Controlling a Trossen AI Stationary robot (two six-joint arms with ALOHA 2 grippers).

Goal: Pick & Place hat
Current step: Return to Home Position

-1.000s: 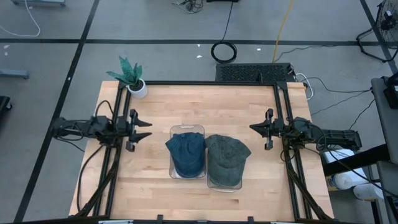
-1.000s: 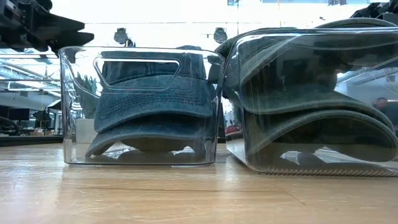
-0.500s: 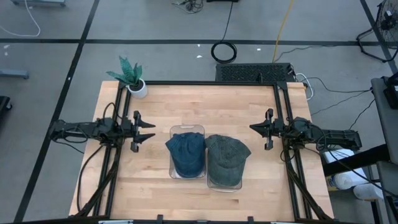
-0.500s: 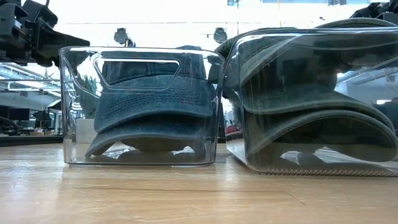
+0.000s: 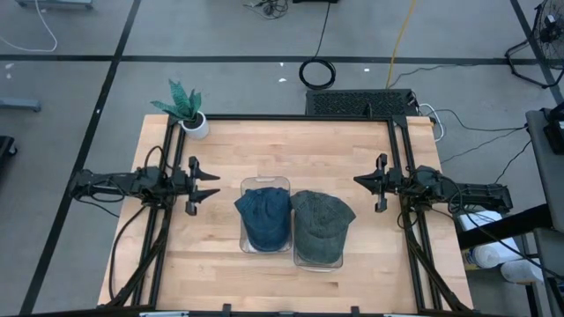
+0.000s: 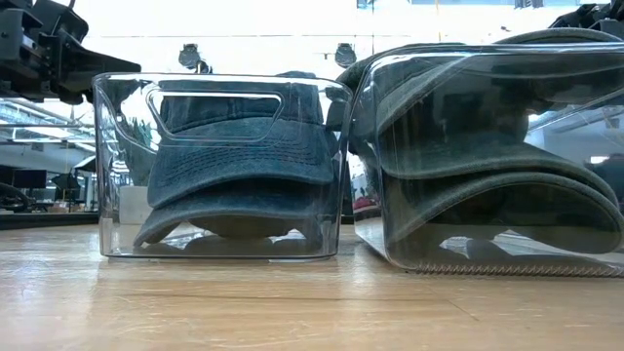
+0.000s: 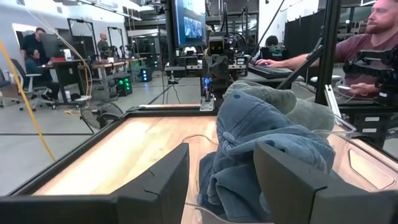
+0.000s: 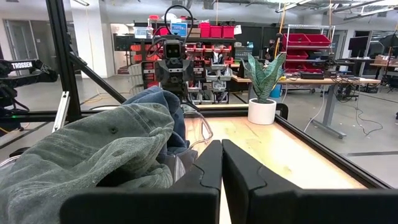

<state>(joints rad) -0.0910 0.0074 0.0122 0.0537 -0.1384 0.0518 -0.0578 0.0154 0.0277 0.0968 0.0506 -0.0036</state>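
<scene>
Hovering empty, jaws apart, my left gripper (image 5: 210, 184) faces the blue caps (image 5: 263, 218) in their bin (image 5: 264, 182); right gripper (image 5: 359, 181) closed, farther off.

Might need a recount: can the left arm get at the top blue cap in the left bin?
Probably yes. The left gripper hangs beside the left bin, fingers open, nothing between them; the bin has no lid and the blue cap lies on top. The right gripper waits opposite.

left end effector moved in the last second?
Yes, slightly: in the high view the left end effector edged toward the left bin, then held.
</scene>
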